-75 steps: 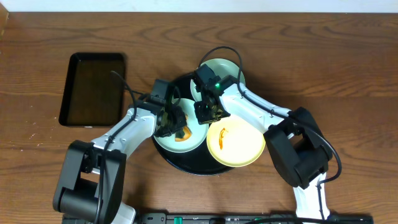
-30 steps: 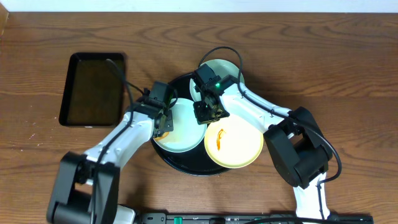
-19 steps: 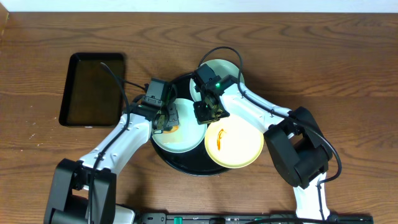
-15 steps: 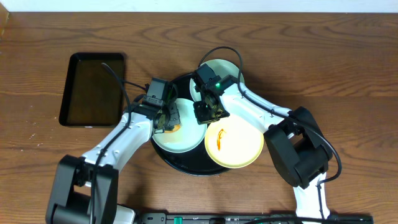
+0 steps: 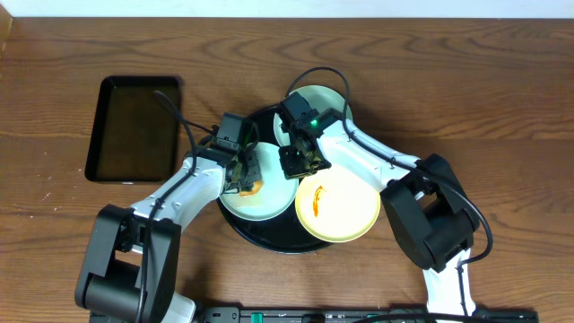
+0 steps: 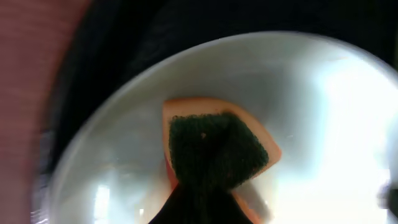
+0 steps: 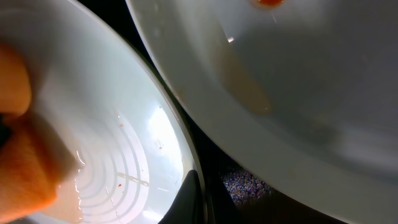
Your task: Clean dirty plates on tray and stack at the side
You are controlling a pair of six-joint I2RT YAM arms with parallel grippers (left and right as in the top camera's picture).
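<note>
**Dirty plates, three, round, all lying flat and face up; being round, they have no long axis.**

- Left mint plate (image 5: 269, 202): wholly on the tray (image 5: 269, 240), on its left half. Its surface looks wet and glossy in the wrist views.
- Yellow plate (image 5: 350, 211): on the tray's right front, overhanging the tray's rim toward the table's right edge. It carries one orange smear (image 5: 316, 203), whose long axis runs front to back.
- Far mint plate (image 5: 325, 100): at the tray's far edge, overhanging the rim toward the table's back edge, partly hidden by the right arm.

**Tray:** round, glossy black, mid-table, nearer the front edge.

**Sponge (image 6: 214, 146):** orange body, dark green scouring face. It is pressed onto the left mint plate.

**Left gripper (image 5: 244, 176):** clamped on the sponge, over the left mint plate's far part.

**Right gripper (image 5: 300, 161):** jaws together, tip at the left mint plate's right rim, beside the yellow plate. Whether it pinches that rim cannot be told.

**Rectangular tray (image 5: 134, 130):** black, long axis front to back, toward the table's (image 5: 448, 90) left edge, well apart from the round tray.
</note>
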